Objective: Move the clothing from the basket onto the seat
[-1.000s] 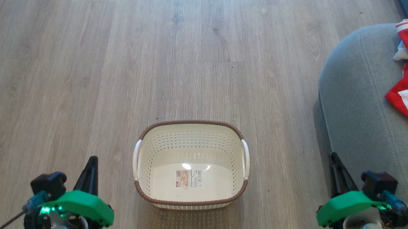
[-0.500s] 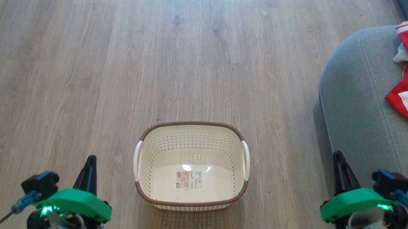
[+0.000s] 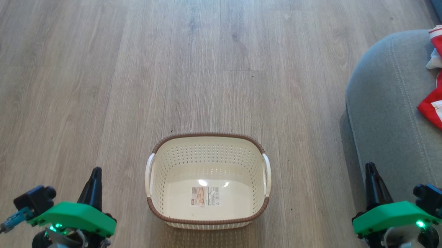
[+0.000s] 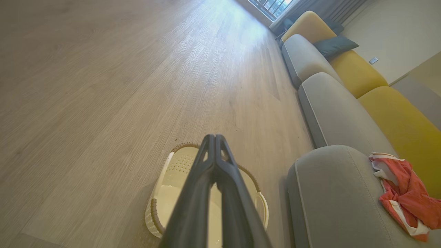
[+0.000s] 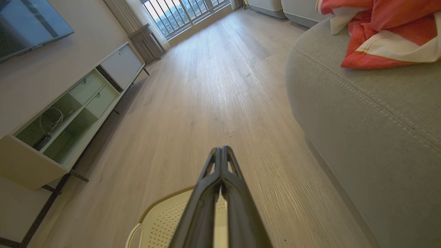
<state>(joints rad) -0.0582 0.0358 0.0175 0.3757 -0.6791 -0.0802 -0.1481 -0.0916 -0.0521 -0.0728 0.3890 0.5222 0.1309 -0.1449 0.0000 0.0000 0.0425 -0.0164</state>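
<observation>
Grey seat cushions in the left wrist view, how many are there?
3: the nearest seat holding the clothing, a second cushion beyond it, a third cushion farthest, beside the dark pillow. More may be hidden.

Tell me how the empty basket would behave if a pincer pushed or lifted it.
The basket probably feels light: its walls are perforated and it holds only a label. It looks stiff, its walls standing unsupported. On the smooth wood floor a push would likely slide it rather than tip it, being wide and low.
</observation>
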